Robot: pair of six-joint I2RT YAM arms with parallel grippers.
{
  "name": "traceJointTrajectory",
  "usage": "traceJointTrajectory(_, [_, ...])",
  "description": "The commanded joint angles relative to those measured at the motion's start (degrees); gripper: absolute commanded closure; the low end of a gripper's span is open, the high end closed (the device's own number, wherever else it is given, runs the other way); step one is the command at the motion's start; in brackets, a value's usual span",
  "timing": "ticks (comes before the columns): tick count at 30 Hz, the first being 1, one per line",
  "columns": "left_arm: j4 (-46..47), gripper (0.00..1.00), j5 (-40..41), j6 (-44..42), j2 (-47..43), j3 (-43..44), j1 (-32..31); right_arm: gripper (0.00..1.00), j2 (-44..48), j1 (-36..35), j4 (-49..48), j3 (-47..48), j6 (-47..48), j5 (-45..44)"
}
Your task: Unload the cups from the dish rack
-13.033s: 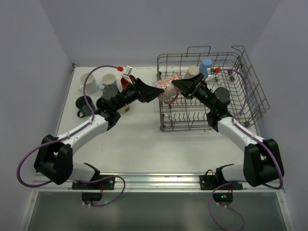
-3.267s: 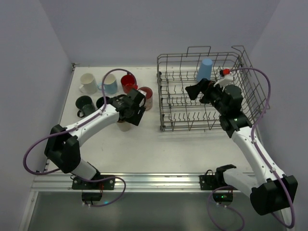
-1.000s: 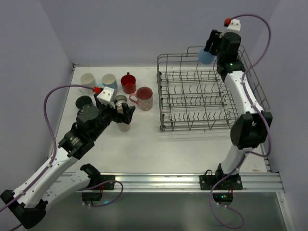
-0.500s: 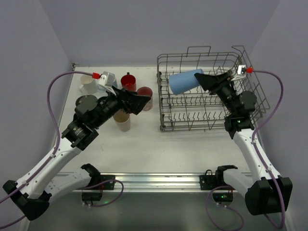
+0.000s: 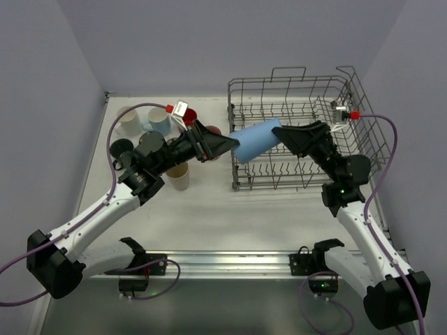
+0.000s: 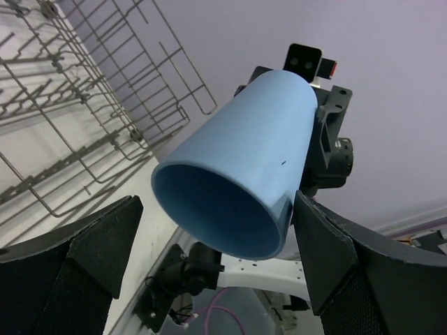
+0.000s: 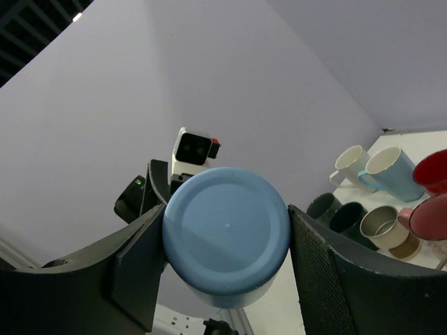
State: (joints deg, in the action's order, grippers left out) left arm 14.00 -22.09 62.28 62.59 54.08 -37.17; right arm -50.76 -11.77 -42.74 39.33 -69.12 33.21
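The tall blue tumbler (image 5: 255,139) hangs in the air on its side, over the left edge of the dish rack (image 5: 363,132). My right gripper (image 5: 278,132) is shut on its base end, and the right wrist view shows the round bottom (image 7: 225,234) pinched between both pads. My left gripper (image 5: 235,145) is open around the tumbler's mouth (image 6: 237,160); one finger is close against the rim, the other stands apart. No cups show inside the rack (image 6: 126,129).
On the table's left stand a white mug (image 5: 127,120), a light blue mug (image 5: 159,120), a red mug (image 5: 188,115), a dark teal mug (image 5: 120,150) and a beige cup (image 5: 178,176). The left arm partly covers them. A pink mug (image 7: 426,216) shows in the right wrist view.
The right arm has carried the tumbler left and higher, past the rack's left edge. The left gripper has moved right to meet it, its jaws now around the tumbler's mouth.
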Motion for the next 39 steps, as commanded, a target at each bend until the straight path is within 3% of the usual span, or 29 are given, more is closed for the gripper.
traceJointTrajectory(1, [9.3, 0.04, -4.5, 6.2, 0.3, -1.3, -0.3, 0.64, -0.7, -1.6, -3.9, -0.8, -1.0, 0.5])
traceJointTrajectory(7, [10.4, 0.16, -5.3, 6.2, 0.4, -1.4, -0.5, 0.64, -3.7, -3.9, -5.5, -0.7, -0.9, 0.4])
traceJointTrajectory(13, [12.0, 0.45, -6.7, 6.9, 1.3, -1.4, -0.8, 0.64, -6.0, -6.1, -5.5, -0.7, 0.2, -1.1])
traceJointTrajectory(16, [13.2, 0.66, -6.7, 6.7, 1.4, -1.2, -0.9, 0.64, -7.1, -6.9, -5.8, -0.7, 0.3, -1.4])
traceJointTrajectory(18, [13.3, 0.86, -6.0, 5.8, 1.0, -1.0, -0.8, 0.63, -7.9, -7.4, -5.9, -0.8, 0.3, -1.4])
traceJointTrajectory(20, [11.4, 1.0, -4.6, 3.9, -0.4, -0.3, -0.8, 0.55, -8.4, -7.5, -6.4, -1.5, 0.3, -1.4])
traceJointTrajectory(21, [9.8, 1.0, -2.5, 0.9, -0.9, 0.3, -0.8, 0.47, -8.6, -7.6, -6.4, -1.7, 0.3, -1.5])
traceJointTrajectory(22, [5.5, 1.0, -1.4, -1.3, -1.8, 2.3, -0.8, 0.28, -8.7, -7.6, -6.0, -1.9, 0.5, -1.2])
traceJointTrajectory(24, [-1.0, 1.0, 3.2, -9.0, -2.4, 5.5, -0.8, 0.1, -8.8, -7.5, -4.2, -1.0, 2.3, -0.4])
traceJointTrajectory(25, [-8.8, 1.0, 5.2, -12.1, -2.6, 9.8, -0.7, 0.01, -8.6, -7.5, -2.1, -0.7, 2.9, 0.0])
traceJointTrajectory(29, [-31.7, 1.0, 17.8, -27.3, -0.4, 23.7, -0.7, 0.01, -6.1, -7.6, 3.9, 0.0, 8.3, -1.0])
traceJointTrajectory(32, [-47.0, 1.0, 31.7, -38.0, 2.0, 32.5, -0.8, 0.01, -3.9, -7.6, 10.8, 0.0, 12.8, -2.8])
traceJointTrajectory(36, [-66.0, 1.0, 41.4, -42.9, 6.3, 38.4, -0.7, 0.01, -1.5, -7.5, 18.6, -0.7, 17.6, -4.3])
traceJointTrajectory(39, [-72.3, 1.0, 44.4, -44.3, 9.8, 39.3, -0.8, 0.01, -0.8, -7.5, 21.7, -0.6, 21.0, -4.5])
